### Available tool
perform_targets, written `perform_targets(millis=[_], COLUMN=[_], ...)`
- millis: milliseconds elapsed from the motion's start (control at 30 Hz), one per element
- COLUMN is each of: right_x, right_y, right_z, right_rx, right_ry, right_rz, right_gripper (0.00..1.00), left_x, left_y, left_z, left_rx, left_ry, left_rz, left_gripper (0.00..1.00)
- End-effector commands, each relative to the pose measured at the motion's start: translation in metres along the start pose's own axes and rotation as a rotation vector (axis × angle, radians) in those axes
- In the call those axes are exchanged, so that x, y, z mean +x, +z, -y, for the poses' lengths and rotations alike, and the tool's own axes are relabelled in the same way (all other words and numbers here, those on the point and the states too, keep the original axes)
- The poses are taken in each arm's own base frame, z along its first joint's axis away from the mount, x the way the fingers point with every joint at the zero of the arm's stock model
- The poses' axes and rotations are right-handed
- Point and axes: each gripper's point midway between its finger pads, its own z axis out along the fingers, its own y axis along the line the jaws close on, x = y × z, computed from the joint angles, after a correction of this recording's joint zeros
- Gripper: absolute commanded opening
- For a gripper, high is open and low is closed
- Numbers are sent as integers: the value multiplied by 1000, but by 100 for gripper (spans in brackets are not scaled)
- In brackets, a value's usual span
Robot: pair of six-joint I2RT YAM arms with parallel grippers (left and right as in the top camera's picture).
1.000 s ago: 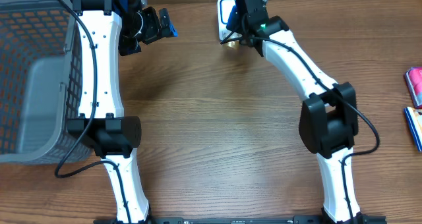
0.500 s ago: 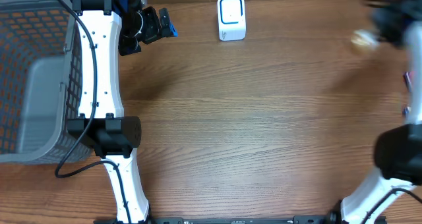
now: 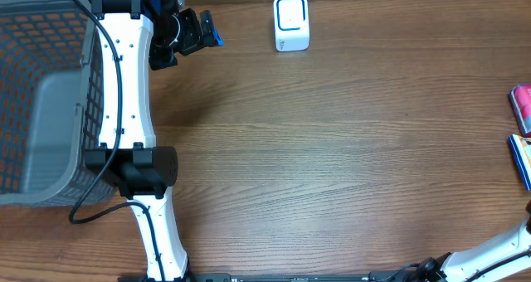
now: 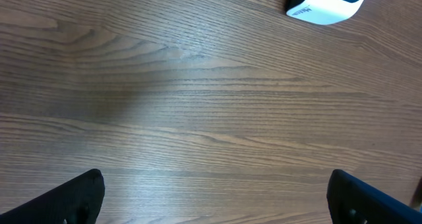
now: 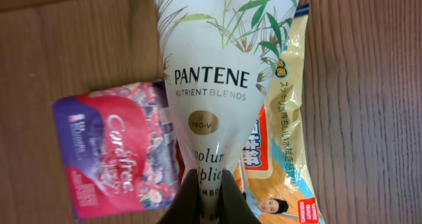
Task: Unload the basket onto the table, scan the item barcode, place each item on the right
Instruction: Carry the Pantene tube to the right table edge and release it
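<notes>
The wooden table (image 3: 332, 149) carried a grey basket (image 3: 41, 99) far left of the white scanner (image 3: 291, 23). The left gripper (image 3: 189, 33) hung just left of the scanner, jaws spread wide, nothing in them. Well off to the scanner's right, the right gripper (image 5: 210, 191) was pinched tight on a shampoo tube (image 5: 217, 85). Behind the tube lay a yellow pack of cleaning wipes and a pink packet (image 5: 112, 145).

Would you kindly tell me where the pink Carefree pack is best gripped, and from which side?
Probably by the edge farthest from the Pantene tube, coming down from above. The pink Carefree pack lies flat on the table, and the tube, pinched in the right gripper, covers its other edge in the right wrist view, leaving that far edge and most of the pack exposed.
</notes>
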Motion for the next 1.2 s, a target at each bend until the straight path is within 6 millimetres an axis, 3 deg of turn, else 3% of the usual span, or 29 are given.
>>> perform_targets(millis=[0,100,167,433,567,633,667,800,867,900,933,967,1167], right_x=[-2,-2,0,15,20,24,28,55,64,70,78,84,127], right_y=[8,12,11,7,-11,-29,-48,-117,-139,-152,-165,-175,-243], right_z=[3,8,11,27,28,25,21,13,16,22,31,39,66], right_rx=[23,44,53,112,84,33,-23,-239,-286,-304,-303,-300,-421], right_ry=[-6,-5,-7,-22,-19,-13,-7,-52,-80,-98,-104,-112,-292], right_rz=[7,-1,-9,-71,-95,-110,-126,-220,-238,-245,-253,-256,-175], right_gripper=[4,7,18,27,29,29,30,52,66,75,92,100,100], left_x=[-1,-1,-1,-1,-1,-1,-1,-1,-1,-1,-1,-1,-1], left_y=[-6,-6,-6,-6,-6,-6,-6,-6,-6,-6,-6,-6,-6], left_z=[1,1,1,1,1,1,1,1,1,1,1,1,1], left_rx=[2,2,2,2,2,2,2,2,2,2,2,2,2], left_ry=[-3,-3,-3,-3,-3,-3,-3,-3,-3,-3,-3,-3,-3], left_rz=[15,15,15,15,16,16,15,15,15,16,15,16,15], left_gripper=[100,100,100,99,100,99,100,100,99,100,100,100,99])
